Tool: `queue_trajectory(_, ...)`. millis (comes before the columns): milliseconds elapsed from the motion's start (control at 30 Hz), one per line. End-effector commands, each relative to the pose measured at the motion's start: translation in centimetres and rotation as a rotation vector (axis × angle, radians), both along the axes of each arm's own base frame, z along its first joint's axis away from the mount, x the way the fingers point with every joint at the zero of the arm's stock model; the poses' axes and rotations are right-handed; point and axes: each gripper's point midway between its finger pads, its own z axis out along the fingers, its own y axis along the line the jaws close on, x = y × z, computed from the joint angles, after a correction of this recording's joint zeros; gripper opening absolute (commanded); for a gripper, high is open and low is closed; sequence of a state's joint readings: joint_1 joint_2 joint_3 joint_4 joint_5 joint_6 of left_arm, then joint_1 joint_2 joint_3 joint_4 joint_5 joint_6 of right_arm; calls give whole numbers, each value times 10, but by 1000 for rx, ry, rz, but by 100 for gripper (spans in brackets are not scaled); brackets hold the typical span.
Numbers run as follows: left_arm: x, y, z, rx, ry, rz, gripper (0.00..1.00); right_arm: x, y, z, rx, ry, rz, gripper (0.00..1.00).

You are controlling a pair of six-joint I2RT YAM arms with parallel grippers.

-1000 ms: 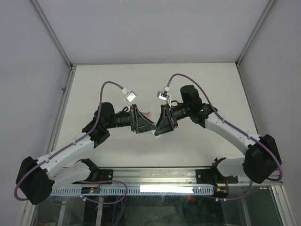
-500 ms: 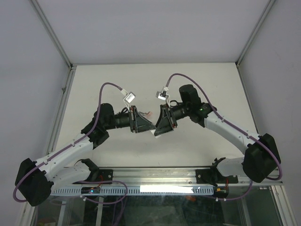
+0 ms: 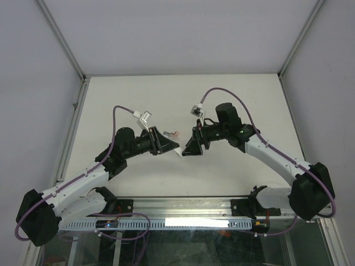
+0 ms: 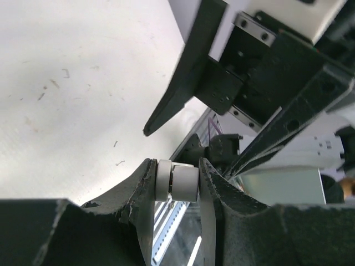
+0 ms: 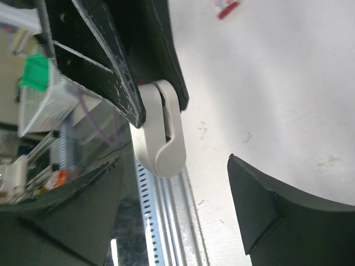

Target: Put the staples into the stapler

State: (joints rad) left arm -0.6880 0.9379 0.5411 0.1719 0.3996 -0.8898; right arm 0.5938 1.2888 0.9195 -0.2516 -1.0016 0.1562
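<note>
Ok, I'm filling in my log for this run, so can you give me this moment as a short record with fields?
left gripper: shut on the stapler
stapler: small, pale, pinched between the left fingers
right gripper: open, fingers spread wide, holding nothing
staples: cannot be made out in any view
table: small red item lying just beyond the grippers

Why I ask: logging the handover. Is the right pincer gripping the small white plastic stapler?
No: the right pincer gapes clear of the stapler, which the left pincer clamps.
</note>
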Motion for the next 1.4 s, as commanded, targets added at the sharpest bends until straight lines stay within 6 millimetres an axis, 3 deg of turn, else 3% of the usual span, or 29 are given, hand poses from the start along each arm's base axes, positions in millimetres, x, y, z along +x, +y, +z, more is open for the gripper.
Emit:
queue_trajectory(0,17,5,-1,-43,82,134,0,31,-4,0,-63,-208,-233,77)
queue_trajectory(367,21,1,-11,-21,123,137,0,32,10,8,-117,-485,-388,75)
queue_trajectory(567,19,0,-11,-20,129,123,0,31,24,9,-116,-495,-344,54)
queue_trajectory(867,18,-1,-11,-19,131,115,0,33,36,8,-116,-524,-350,50)
queue_trajectory(967,17,-1,-11,-15,118,106,0,34,35,10,-109,-533,-365,25)
queue_trajectory(1000,17,-1,-11,-12,106,103,6,34,34,10,-107,-533,-372,17)
queue_trajectory(1033,17,-1,-7,-13,85,98,23,34,34,11,-103,-534,-379,11)
queue_trajectory(1100,17,1,-1,-16,38,99,70,34,31,10,-103,-522,-392,1)
queue_trajectory(1133,18,3,3,-20,17,110,85,34,30,10,-100,-513,-396,0)
queue_trajectory(1200,19,10,13,-24,-49,136,98,31,28,11,-81,-482,-383,0)
queue_trajectory(1367,10,23,39,-49,-229,136,99,15,23,27,61,-366,-273,0)
